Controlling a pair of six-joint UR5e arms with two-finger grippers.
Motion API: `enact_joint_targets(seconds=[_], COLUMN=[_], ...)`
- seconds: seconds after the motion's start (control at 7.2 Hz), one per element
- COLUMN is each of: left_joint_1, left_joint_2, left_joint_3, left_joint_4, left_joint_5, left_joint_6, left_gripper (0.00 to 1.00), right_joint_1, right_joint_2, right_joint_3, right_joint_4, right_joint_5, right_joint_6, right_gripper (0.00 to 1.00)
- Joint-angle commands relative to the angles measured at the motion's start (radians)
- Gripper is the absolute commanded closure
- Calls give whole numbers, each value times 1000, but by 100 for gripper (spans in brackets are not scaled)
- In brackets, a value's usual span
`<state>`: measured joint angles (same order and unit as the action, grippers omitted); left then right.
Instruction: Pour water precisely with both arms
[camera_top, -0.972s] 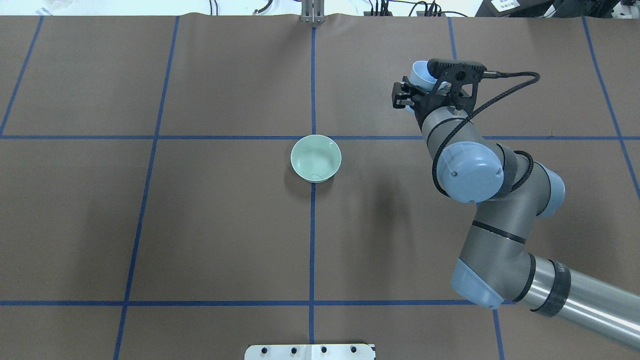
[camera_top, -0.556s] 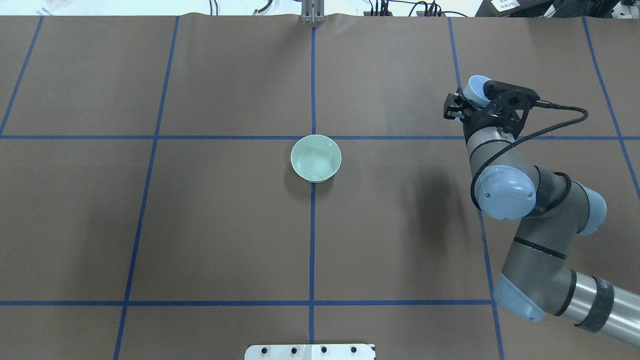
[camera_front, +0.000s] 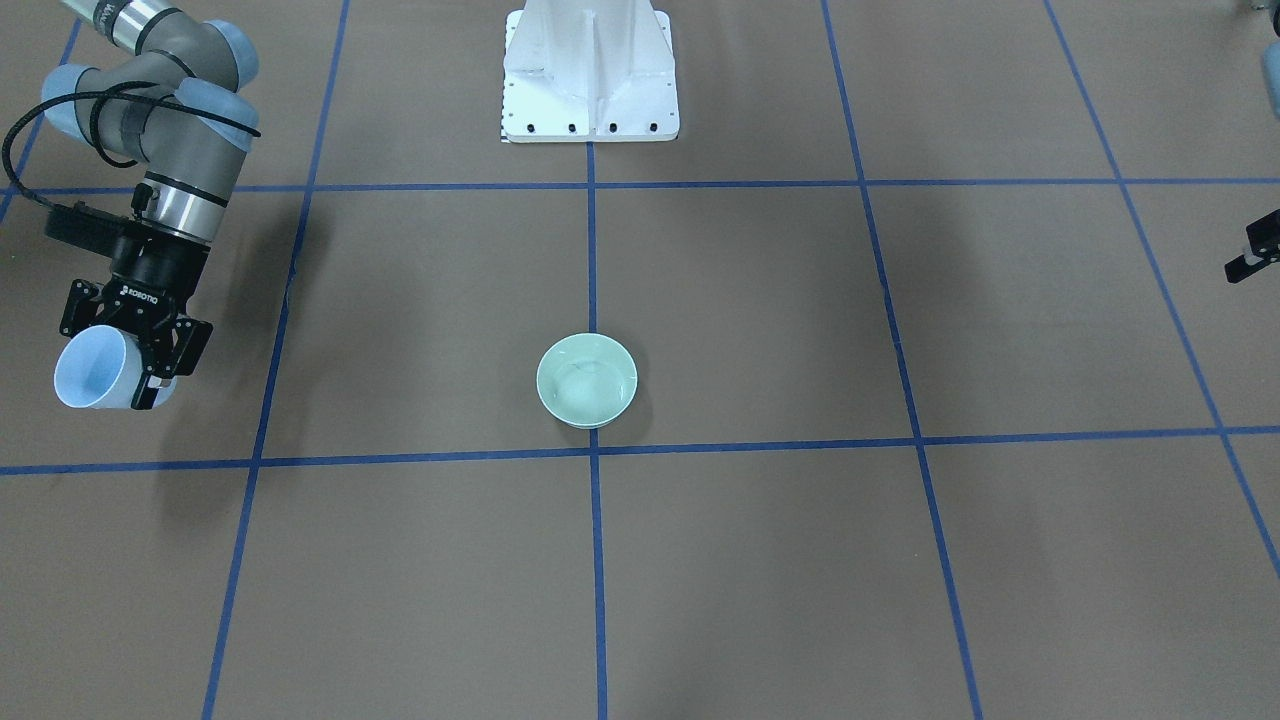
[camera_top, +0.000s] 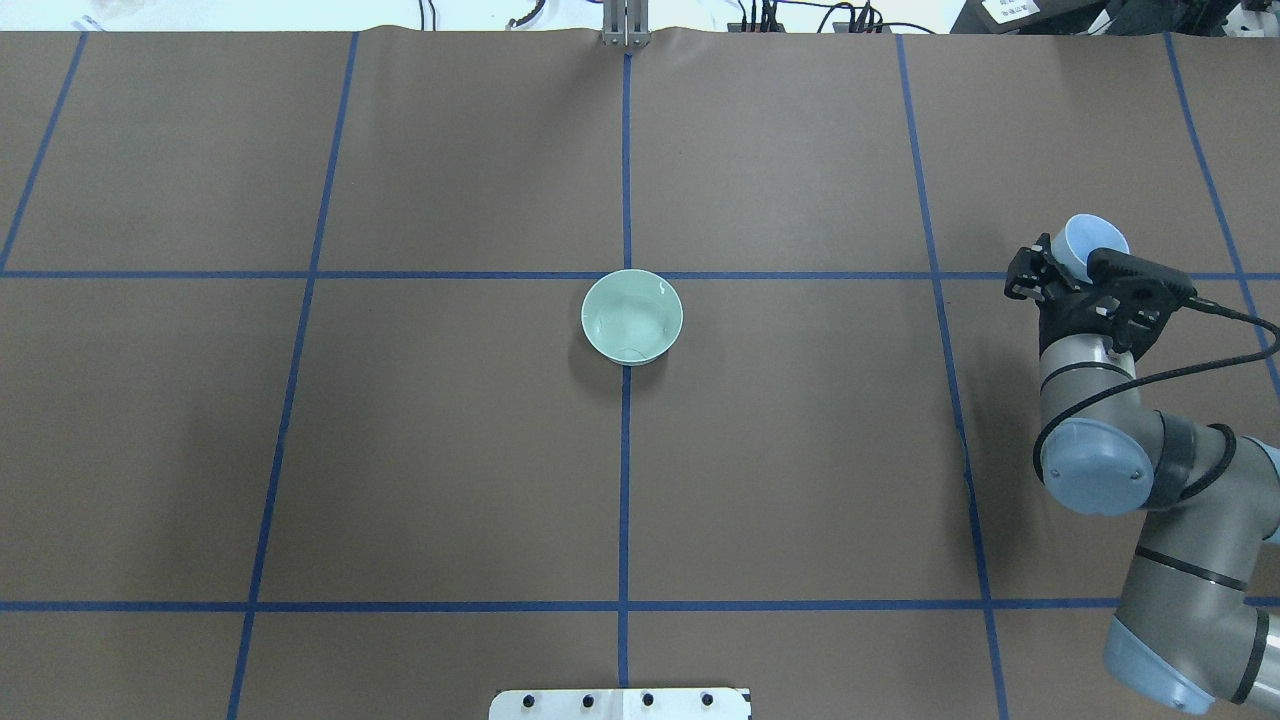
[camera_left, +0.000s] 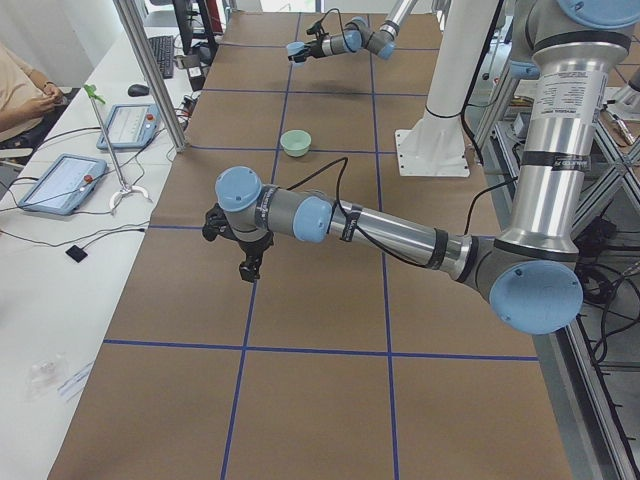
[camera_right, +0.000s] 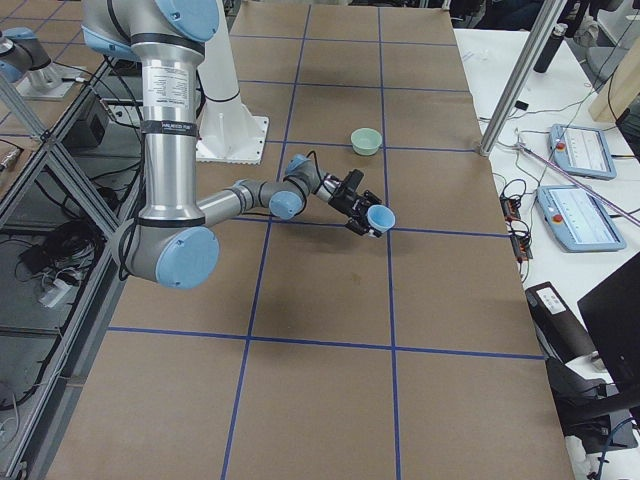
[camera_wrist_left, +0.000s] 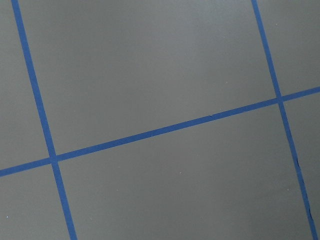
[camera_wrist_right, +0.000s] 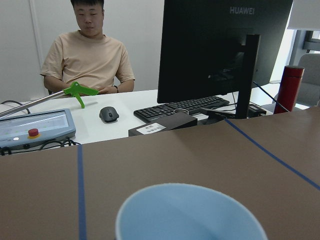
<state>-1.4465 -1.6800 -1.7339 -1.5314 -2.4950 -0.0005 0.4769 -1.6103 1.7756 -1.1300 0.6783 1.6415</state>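
While the left arm is hovering over the surface, its jaws' state impossible to tell, faint water is sitting in the central bowl, and the right arm is pinching a tilted blue cup between its jaws, well apart.

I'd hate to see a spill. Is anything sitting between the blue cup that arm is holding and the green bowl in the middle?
Nothing visible does. Between the cup in the right gripper and the bowl there is only bare table, crossed by flat blue tape lines.
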Motion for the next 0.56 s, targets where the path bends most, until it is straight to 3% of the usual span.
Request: enact_joint_targets(seconds=[0.0, 0.28, 0.42], left_joint_1=[0, 2, 2], left_joint_2=[-1, -1, 0], left_joint_3=[0, -6, -6], left_joint_4=[1, 1, 1], left_joint_5=[-1, -1, -1], left_joint_6=[-1, -1, -1], left_gripper=[0, 0, 0], right_joint_1=[-49, -61, -64], right_joint_2=[-26, -25, -23], right_joint_3=[-133, -215, -220], right_joint_4=[1, 6, 7], right_joint_5=[-103, -128, -129], right_joint_6=[78, 89, 90], right_gripper=[100, 100, 67])
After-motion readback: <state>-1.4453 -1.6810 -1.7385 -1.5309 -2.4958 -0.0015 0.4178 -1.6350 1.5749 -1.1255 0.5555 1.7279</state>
